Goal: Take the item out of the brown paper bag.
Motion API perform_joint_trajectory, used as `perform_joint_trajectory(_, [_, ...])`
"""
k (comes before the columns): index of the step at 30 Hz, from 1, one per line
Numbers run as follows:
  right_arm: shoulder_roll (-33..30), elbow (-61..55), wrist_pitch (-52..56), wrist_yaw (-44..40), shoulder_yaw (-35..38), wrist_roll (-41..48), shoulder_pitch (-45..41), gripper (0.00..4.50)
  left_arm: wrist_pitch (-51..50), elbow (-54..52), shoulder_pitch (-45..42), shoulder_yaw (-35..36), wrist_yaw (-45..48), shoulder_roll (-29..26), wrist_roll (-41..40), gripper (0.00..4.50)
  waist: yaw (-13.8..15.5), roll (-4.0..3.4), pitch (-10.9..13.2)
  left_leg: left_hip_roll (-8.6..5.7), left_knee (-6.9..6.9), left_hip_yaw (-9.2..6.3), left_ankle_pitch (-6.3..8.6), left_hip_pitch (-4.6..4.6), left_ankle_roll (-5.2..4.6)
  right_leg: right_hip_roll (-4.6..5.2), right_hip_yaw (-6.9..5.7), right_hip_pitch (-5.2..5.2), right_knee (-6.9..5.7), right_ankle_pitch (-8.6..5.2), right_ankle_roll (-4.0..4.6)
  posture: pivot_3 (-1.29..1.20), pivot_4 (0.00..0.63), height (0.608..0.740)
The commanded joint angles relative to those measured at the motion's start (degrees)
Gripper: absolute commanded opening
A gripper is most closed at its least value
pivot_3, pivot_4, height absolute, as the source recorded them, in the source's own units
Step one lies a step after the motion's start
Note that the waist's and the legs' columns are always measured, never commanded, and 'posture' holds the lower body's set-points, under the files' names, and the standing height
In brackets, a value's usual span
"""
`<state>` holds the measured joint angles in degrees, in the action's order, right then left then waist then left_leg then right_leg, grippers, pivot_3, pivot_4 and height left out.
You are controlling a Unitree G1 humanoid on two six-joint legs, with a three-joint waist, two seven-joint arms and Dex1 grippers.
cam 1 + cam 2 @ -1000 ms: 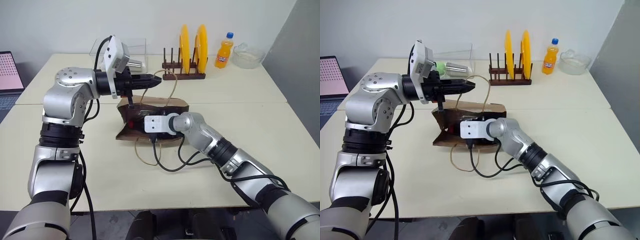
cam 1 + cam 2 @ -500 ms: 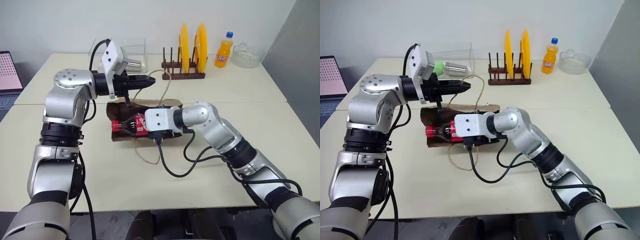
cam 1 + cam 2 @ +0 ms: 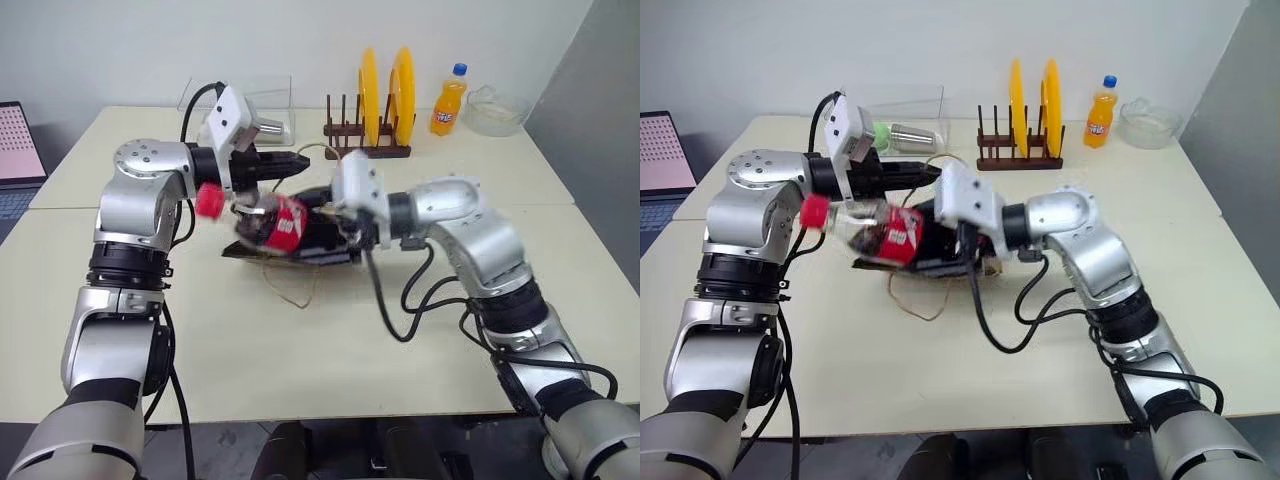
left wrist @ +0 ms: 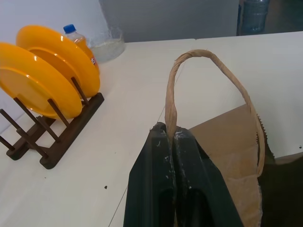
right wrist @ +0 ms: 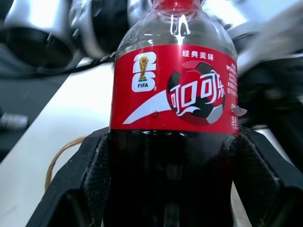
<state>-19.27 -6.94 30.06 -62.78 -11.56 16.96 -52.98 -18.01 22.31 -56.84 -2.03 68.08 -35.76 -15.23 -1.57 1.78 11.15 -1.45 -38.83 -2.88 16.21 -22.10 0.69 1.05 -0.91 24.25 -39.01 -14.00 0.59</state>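
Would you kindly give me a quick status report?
Left gripper shut on bag handle. Right gripper gripping cola bottle, lifted above brown paper bag. Nothing obstructing.

We're looking down on a cream table [image 3: 420, 340], two tops butted together along a seam. Lying on it mid-table is the brown paper bag [image 3: 300, 252], one tan handle looped loose on the surface. At the far edge stand a wooden rack [image 3: 365, 150] with two yellow plates, an orange soda bottle [image 3: 447, 102], a glass bowl [image 3: 495, 112] and a clear box [image 3: 902, 118]. A laptop [image 3: 18, 150] sits far left.
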Motion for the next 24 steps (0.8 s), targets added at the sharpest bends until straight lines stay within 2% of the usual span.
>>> perform_joint_trajectory(1, [-2.88,-3.00,2.94,2.55,6.95,4.09,-1.94,3.15,1.08,-0.77,-1.30,0.24,-0.30,0.01,0.28,0.00,0.02,0.00,0.00,0.00,0.00,0.00,0.00,0.00,0.00,0.00,0.00,0.00,0.01,0.00,0.00,0.00,0.150,0.740])
perform_joint_trajectory(5, [-8.13,-3.77,5.74,5.31,12.47,6.00,-1.79,3.15,1.11,-0.64,-1.30,0.27,-0.25,0.02,0.57,0.00,0.06,0.00,0.00,0.00,0.03,0.01,0.00,-0.02,-0.01,0.00,0.00,0.01,0.01,0.00,0.00,0.00,0.150,0.740])
perform_joint_trajectory(10, [-18.35,0.14,3.53,6.93,15.44,2.15,3.86,3.15,1.01,-0.67,-1.13,0.55,-0.40,-0.13,0.74,0.00,0.12,0.00,0.00,0.00,0.03,0.03,0.01,-0.07,-0.02,0.00,0.00,0.01,0.07,0.00,-0.01,0.00,0.150,0.740])
perform_joint_trajectory(13, [-22.16,6.81,0.47,9.11,12.80,-3.50,6.84,3.15,0.99,-0.73,-1.12,0.68,-0.45,-0.16,0.74,0.00,0.13,0.00,0.00,0.00,0.02,0.08,0.02,-0.07,-0.03,0.00,0.02,0.00,0.06,-0.01,-0.01,0.00,0.150,0.740])
perform_joint_trajectory(16, [-24.37,14.15,-6.03,9.83,6.68,-11.15,8.48,3.15,1.01,-0.91,-1.07,0.74,-0.47,-0.11,0.68,0.00,-0.06,0.00,0.01,0.00,0.02,0.16,0.01,-0.05,-0.04,0.00,0.07,0.01,0.04,-0.01,-0.01,0.00,0.150,0.740])
perform_joint_trajectory(19, [-24.92,21.89,-10.97,10.52,1.99,-17.22,8.18,3.15,0.85,-1.46,-0.89,0.80,-0.53,-0.06,0.53,0.00,-0.40,-0.03,0.03,0.06,0.05,0.27,0.01,0.01,-0.04,-0.04,0.14,0.04,0.00,-0.01,-0.01,0.00,0.150,0.740])
perform_joint_trajectory(24, [-24.25,31.41,-14.76,8.20,-2.41,-21.60,5.89,3.15,0.59,-2.20,-0.50,1.03,-0.59,-0.27,0.32,0.00,-0.29,-0.05,0.04,0.06,0.06,0.29,0.00,-0.02,-0.02,-0.04,0.15,0.06,0.01,-0.01,-0.01,0.00,0.150,0.740])
